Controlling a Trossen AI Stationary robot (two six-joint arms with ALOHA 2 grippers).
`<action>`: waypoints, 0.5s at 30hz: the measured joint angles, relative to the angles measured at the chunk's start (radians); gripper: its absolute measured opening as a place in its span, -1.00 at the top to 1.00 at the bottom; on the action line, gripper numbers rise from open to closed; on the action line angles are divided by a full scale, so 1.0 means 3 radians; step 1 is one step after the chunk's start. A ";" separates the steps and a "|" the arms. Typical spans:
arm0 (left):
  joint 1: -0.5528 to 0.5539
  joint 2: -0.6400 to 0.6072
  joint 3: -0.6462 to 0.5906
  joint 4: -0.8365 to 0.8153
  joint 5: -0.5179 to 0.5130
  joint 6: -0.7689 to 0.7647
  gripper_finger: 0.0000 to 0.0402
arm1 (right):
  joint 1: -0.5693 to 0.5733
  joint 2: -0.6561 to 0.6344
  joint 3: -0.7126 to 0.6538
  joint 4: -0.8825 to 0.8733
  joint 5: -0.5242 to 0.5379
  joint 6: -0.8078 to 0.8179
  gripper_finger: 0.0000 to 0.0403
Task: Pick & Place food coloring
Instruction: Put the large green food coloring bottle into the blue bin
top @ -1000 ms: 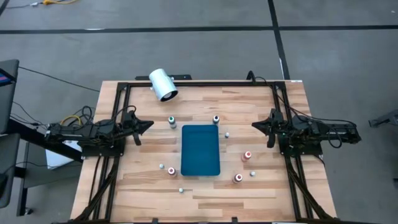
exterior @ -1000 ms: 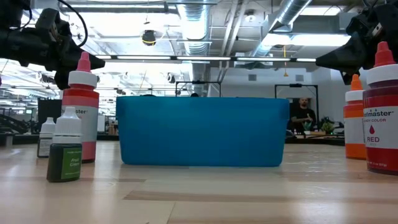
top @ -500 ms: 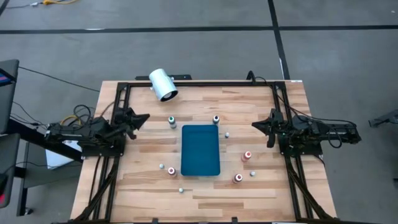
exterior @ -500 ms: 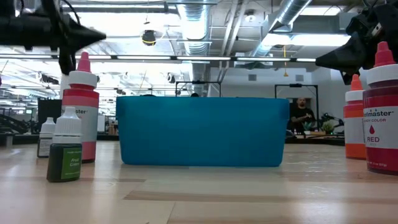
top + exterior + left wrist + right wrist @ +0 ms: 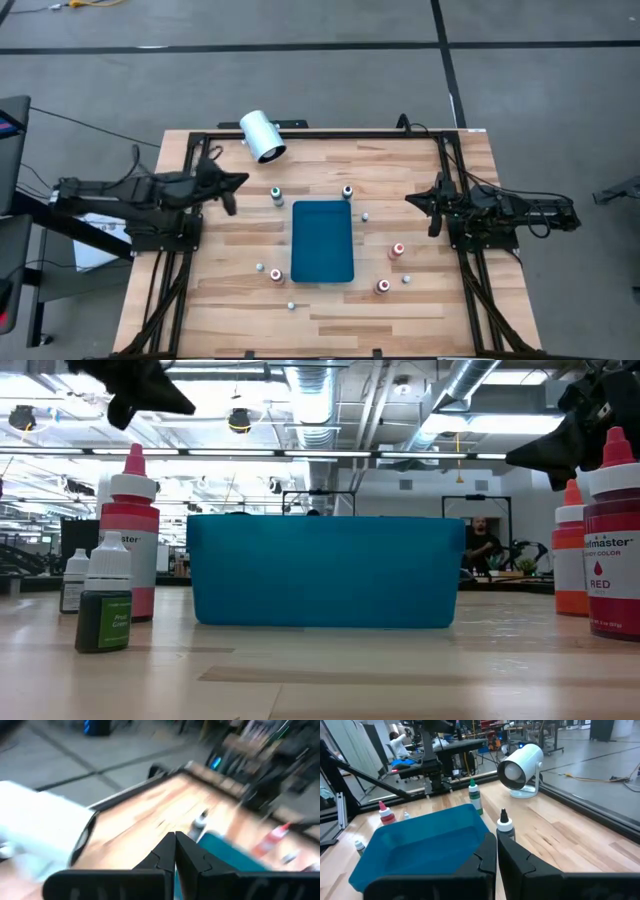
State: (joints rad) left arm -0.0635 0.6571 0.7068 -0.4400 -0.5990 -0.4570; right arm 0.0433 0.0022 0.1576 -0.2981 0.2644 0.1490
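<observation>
Wooden table (image 5: 420, 165): food coloring (image 5: 398, 249) beside tray (image 5: 322, 241).

A blue tray (image 5: 322, 242) sits on the pale wood table (image 5: 420, 305), amid red-topped and green-topped food coloring (image 5: 398, 249).

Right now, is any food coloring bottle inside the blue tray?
No; in the high view the blue tray holds nothing, and the bottles, like the green-topped one, stand around it.

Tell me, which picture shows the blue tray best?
The high view: the whole blue tray shows from above, lying between the little bottles. The low view shows only one side wall. The right wrist view shows its inside at a slant. The left wrist view shows a blurry corner.
</observation>
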 joint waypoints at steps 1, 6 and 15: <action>0.0000 0.0151 0.0119 -0.0160 -0.0009 -0.0002 1.00 | 0.0000 0.0000 0.0000 0.0000 -0.0001 0.0001 0.97; 0.0003 0.0834 0.0587 -0.0608 0.0033 0.0000 1.00 | 0.0000 0.0000 -0.0001 -0.0001 0.0000 0.0000 0.97; 0.0052 0.1740 0.0889 -0.0774 0.0737 -0.0226 1.00 | 0.0000 0.0000 0.0000 -0.0029 -0.0001 0.0001 0.97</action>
State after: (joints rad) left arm -0.0479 1.1792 0.9736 -0.6721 -0.3779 -0.5247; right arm 0.0433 0.0023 0.1577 -0.3069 0.2642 0.1493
